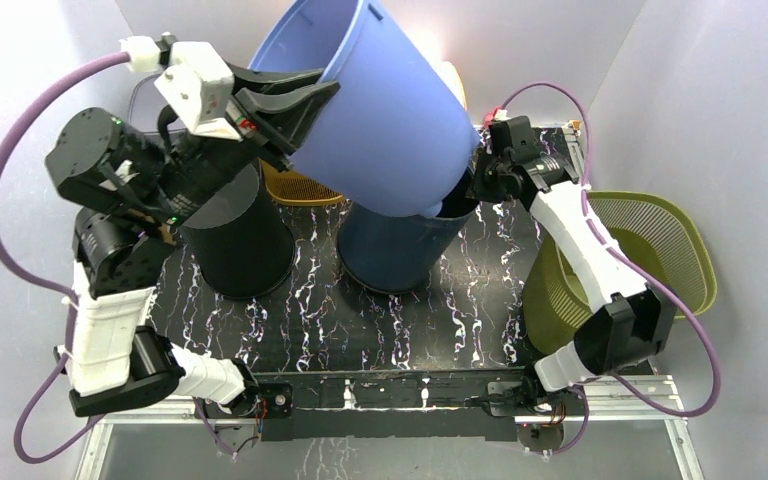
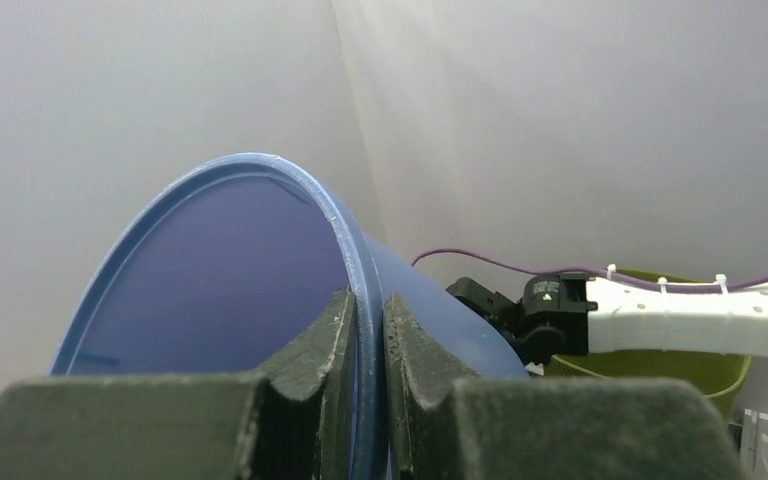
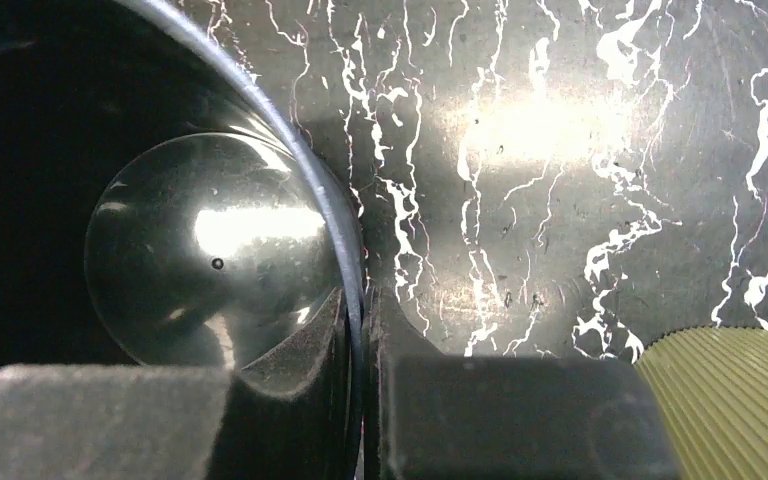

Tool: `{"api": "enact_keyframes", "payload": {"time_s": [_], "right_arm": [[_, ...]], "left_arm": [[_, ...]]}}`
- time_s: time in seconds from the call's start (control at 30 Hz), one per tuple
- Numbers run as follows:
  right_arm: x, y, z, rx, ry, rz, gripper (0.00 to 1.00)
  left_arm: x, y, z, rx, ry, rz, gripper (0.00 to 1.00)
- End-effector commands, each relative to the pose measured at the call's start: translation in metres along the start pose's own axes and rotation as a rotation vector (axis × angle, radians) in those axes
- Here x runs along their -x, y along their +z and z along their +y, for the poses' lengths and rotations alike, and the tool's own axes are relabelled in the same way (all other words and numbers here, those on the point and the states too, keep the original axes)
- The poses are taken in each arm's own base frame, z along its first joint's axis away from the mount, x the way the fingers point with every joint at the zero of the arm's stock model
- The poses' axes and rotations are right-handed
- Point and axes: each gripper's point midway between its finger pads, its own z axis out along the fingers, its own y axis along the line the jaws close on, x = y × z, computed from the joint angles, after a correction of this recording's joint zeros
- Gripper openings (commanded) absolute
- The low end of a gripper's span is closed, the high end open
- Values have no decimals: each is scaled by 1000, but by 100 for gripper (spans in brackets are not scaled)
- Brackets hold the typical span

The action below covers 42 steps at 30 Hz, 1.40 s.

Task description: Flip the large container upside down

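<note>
The large container (image 1: 390, 110), light blue, is held up off the table (image 1: 360, 320) and tilted hard. Its mouth is turned up and toward the rear-left, and its base is pointed down-right. It's not inverted yet. Its base end is seen right at the mouth of the dark-blue bin (image 1: 400, 250), which stands upright near the table's centre. Contact btwn the two can't be told from the top view.

The L side of the container's rim is gripped by the left gripper (image 1: 325, 95). In the left wrist view, the rim (image 2: 360, 290) is pinched btwn the two fingers, one inside the wall and one outside, w/ the jaws nearly together and only the rim's thickness in the gap.

The right gripper (image 1: 475, 190) is set at the R side of the dark-blue bin. In the right wrist view, the bin's thin rim (image 3: 300, 150) is clamped in the right gripper (image 3: 363, 340), w/ one finger inside and one outside, and the jaws are tight on it. The bin's shiny bottom is seen below.

A black bin (image 1: 245, 240) is stood upright on the table's L part, just beside the dark-blue bin but apart from it. A yellow basket (image 1: 300, 187) is partly hidden behind them. An olive basket (image 1: 660, 240) is placed at the table's R edge.
</note>
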Motion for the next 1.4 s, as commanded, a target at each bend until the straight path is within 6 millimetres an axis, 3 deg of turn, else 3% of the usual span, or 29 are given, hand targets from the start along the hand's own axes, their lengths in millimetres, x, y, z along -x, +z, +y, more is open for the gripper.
{"api": "enact_keyframes", "payload": {"time_s": [0.0,0.13,0.23,0.4,0.5,0.53,0.63,0.67,0.83,0.93,1.03,1.27,1.37], "right_arm": [[80,-23,-7,-120,19,-231,0],[109,-22,-64,-279,73,-269,0],[122,-19,-106,-309,152,-278,0],[139,-32,-159,-439,210,-334,0],[150,-44,-178,-466,253,-367,0],[155,-47,-179,-454,261,-374,14],[172,-60,-155,-341,245,-406,59],[175,-65,-146,-297,240,-414,69],[190,-101,-100,-101,207,-468,96],[192,-125,-72,19,168,-489,98],[185,-140,-38,174,123,-476,98],[139,-147,45,413,-10,-349,98],[118,-150,63,438,-34,-304,98]], "left_arm": [[45,-30,25,105,46,-117,0],[26,-31,26,122,39,-41,0],[0,-28,25,131,22,51,0],[-44,-21,13,114,-36,171,0],[-74,-18,8,113,-62,260,0],[-84,-17,5,110,-75,290,0],[-114,-12,-4,107,-127,366,0],[-121,-10,-6,110,-146,381,0],[-154,-8,-12,154,-242,472,0],[-169,-14,-17,168,-305,527,0],[-196,-17,-24,163,-382,592,0],[-265,-16,-9,84,-720,677,0],[-280,-11,-10,29,-849,685,0]]}}
